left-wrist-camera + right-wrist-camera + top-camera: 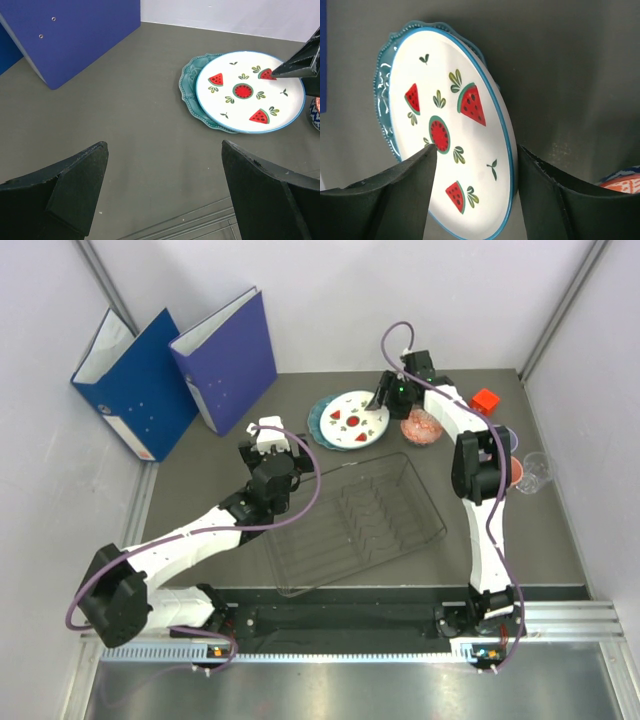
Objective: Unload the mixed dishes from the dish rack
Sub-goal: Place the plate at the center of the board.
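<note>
Since the dish rack (350,525) shows only bare wire from above, I judge unloading to be at its last step: setting down the final plate.

Right hand (476,150): fingers spread and straddling the near rim of the white watermelon plate (250,92), one over its face and one outside the edge. It pinches nothing that I can see.
Left hand (164,145): spread wide and empty, hovering over bare worktop (540,540) near the plates.

Position: the watermelon plate lies tilted on the teal plate (192,87), offset so that a teal crescent shows. Both sit on the worktop behind the rack.

Next move (judgement): lift the right hand straight up and clear. The finger over the plate's face must not catch the rim and drag it off the stack. Then check the rack once more.

Count:
- plates: 2 (stacked)
- small red-patterned bowl (422,427): 1, just beside the plates
- clear glass (537,470): 1, far right
- salmon-pink cup (516,472): 1, partly hidden by the right arm
- lavender cup: cannot confirm; only a dark sliver behind that arm
- rack: 1
- red block (485,400): 1
- blue binders (135,385): 2
</note>
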Controlling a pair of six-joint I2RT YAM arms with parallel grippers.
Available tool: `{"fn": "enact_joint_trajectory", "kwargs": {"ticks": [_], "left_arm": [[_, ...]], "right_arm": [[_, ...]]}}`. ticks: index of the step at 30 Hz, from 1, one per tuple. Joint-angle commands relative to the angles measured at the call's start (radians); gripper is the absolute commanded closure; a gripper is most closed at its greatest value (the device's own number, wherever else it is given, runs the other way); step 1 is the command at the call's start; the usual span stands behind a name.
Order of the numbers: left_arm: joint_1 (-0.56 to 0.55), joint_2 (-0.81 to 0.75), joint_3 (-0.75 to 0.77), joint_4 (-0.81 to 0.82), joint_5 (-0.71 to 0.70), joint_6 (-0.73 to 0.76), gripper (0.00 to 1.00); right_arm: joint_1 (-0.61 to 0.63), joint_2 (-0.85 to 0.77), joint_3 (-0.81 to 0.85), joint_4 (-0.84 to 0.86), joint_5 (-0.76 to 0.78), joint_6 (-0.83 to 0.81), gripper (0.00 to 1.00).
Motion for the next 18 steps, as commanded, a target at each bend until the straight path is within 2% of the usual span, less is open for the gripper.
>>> {"fn": "enact_joint_trajectory", "kwargs": {"ticks": [1,8,12,13,18], "left_arm": [[-0.003,0.006,0.022,0.016,-0.005,0.003,0.01],[-0.004,0.012,0.021,0.013,-0.002,0.002,0.01],[-0.004,0.015,0.022,0.013,-0.001,0.002,0.01],[-0.004,0.015,0.022,0.010,-0.002,0.002,0.01],[-0.004,0.019,0.022,0.009,0.000,-0.001,0.01]], "right_arm": [[0.018,0.017,0.063,-0.006,0.028,-0.036,0.39],[0.028,0.035,0.071,-0.012,0.029,-0.044,0.40],[0.030,0.038,0.069,-0.012,0.028,-0.044,0.57],[0.030,0.037,0.069,-0.014,0.028,-0.044,0.59],[0.033,0.030,0.071,-0.011,0.026,-0.043,0.57]]}}
